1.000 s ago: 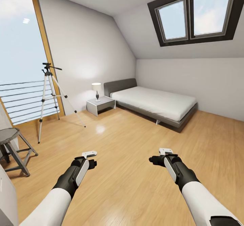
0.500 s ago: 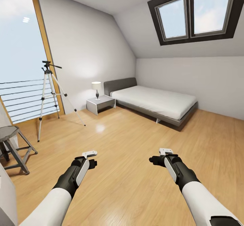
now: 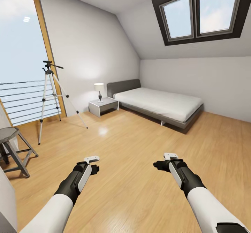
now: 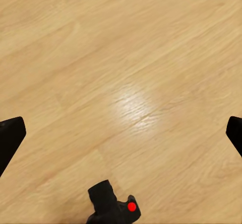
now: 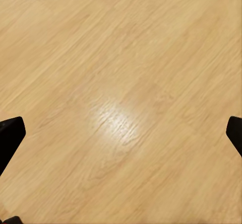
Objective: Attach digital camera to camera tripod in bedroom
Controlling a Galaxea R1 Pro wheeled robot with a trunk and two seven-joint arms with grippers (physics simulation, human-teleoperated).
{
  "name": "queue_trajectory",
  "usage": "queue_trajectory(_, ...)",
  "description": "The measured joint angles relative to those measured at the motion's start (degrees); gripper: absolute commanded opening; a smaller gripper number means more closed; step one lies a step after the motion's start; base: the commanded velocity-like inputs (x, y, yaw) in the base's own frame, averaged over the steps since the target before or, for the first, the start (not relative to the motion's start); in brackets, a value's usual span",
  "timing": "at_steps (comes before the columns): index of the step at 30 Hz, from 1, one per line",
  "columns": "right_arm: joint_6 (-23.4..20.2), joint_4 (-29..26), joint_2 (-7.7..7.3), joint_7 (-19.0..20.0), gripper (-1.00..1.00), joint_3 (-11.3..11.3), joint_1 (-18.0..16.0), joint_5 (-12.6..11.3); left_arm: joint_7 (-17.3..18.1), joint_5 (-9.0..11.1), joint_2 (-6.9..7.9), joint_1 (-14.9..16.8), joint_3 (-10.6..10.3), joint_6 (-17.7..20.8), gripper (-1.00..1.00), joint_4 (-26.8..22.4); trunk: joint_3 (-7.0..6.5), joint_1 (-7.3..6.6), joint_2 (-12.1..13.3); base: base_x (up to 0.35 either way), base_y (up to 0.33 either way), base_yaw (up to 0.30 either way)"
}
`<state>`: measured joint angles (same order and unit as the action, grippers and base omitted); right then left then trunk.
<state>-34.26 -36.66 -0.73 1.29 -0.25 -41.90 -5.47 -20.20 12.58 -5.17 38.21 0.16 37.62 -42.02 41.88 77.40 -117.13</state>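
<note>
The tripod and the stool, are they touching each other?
Apart. In the head view the tripod stands by the window, and bare wood floor shows between its nearest foot and the stool.

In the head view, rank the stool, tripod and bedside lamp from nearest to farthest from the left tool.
From the left tool:
1. Stool, nearest, at the room's left edge.
2. Tripod, farther back, by the tall window.
3. Bedside lamp, farthest, on the nightstand beside the bed.
</note>
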Motion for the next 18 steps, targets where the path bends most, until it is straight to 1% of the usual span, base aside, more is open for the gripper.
queue_trajectory(18,0.08,-0.04,0.06,-0.12,1.0,0.01,0.0,0.13,0.0,0.11,-0.05,0.0,0.0,-0.02,1.0,0.04,3.23,3.95,-7.22,0.0,0.0,0.0)
